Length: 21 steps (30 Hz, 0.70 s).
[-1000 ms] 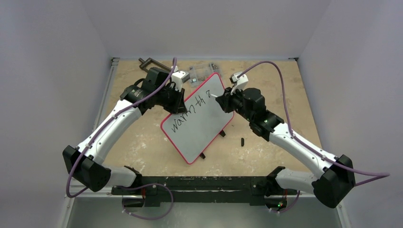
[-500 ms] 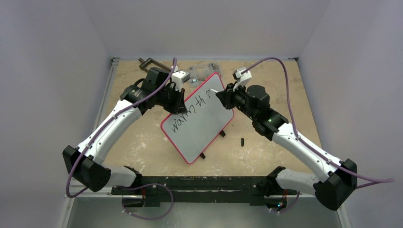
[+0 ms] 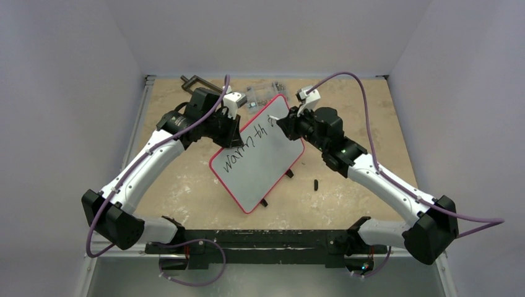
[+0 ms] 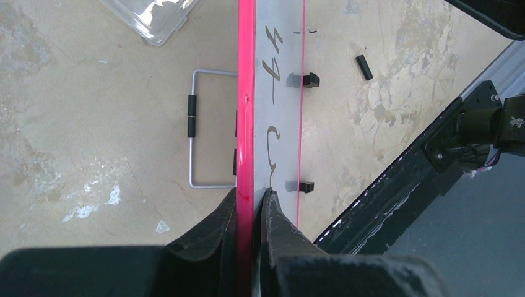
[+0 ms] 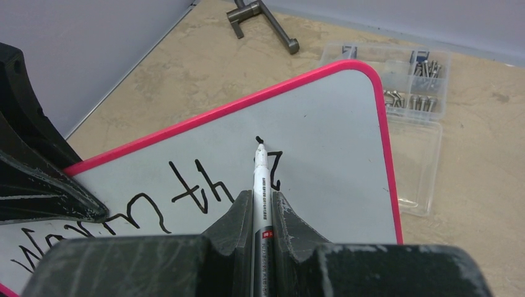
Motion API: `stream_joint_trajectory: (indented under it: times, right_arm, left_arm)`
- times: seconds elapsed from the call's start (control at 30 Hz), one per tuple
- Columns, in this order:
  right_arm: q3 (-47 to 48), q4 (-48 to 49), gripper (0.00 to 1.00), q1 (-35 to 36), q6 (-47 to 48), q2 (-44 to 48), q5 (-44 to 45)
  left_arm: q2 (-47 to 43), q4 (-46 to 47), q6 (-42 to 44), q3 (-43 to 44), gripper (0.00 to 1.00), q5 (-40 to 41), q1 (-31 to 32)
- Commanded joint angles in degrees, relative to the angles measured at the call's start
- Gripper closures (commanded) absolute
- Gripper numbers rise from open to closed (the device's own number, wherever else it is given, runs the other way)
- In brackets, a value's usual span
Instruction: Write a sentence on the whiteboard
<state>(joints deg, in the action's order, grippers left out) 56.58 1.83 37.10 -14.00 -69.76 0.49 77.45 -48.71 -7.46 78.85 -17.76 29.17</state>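
Observation:
The whiteboard (image 3: pixel 263 164) is white with a red rim and stands tilted on black feet mid-table. My left gripper (image 3: pixel 234 133) is shut on its upper left edge; the left wrist view shows both jaws clamped on the red rim (image 4: pixel 246 124). The sentence (image 3: pixel 244 145) reads "warmth" plus one stroke after it, in black letters (image 5: pixel 192 189). My right gripper (image 3: pixel 286 125) is shut on a white marker (image 5: pixel 260 185). The marker's tip sits at a small black dot (image 5: pixel 259 139) just above the newest stroke, near the board's top right.
A clear plastic box of small parts (image 3: pixel 263 94) lies behind the board, also in the right wrist view (image 5: pixel 412 93). A metal clamp (image 3: pixel 195 81) lies at the back left. A small black cap (image 3: pixel 316 184) lies right of the board. A wire stand (image 4: pixel 207 127) shows beneath the board.
My right gripper has moved slightly up and toward the back with the marker, still over the board's top area. A small dot has appeared above the last stroke. The left arm and board have not moved.

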Motion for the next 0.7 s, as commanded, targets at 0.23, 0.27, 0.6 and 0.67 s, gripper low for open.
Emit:
stream_joint_trajectory:
  times: [0.23,0.27,0.6,0.67]
  right_arm:
    - [-0.55,1.85,1.00,0.16,0.33,1.02,2.08]
    - [-0.32,1.74,1.00,0.16,0.34,1.10,2.14]
    - [0.93,-1.48,1.00,0.12,-0.26,4.01,6.62]
    - [0.50,-1.51,1.00,0.15,-0.16,3.96,7.09]
  left_arm:
    - [0.99,-3.63,7.96,-0.63,1.00,17.38,-0.87]
    - [0.99,-3.59,7.97,-0.63,1.00,17.33,-0.87]
    - [0.89,-3.63,7.94,-0.63,1.00,17.41,-0.92]
    - [0.95,-3.54,7.94,-0.63,1.00,17.40,-0.92]
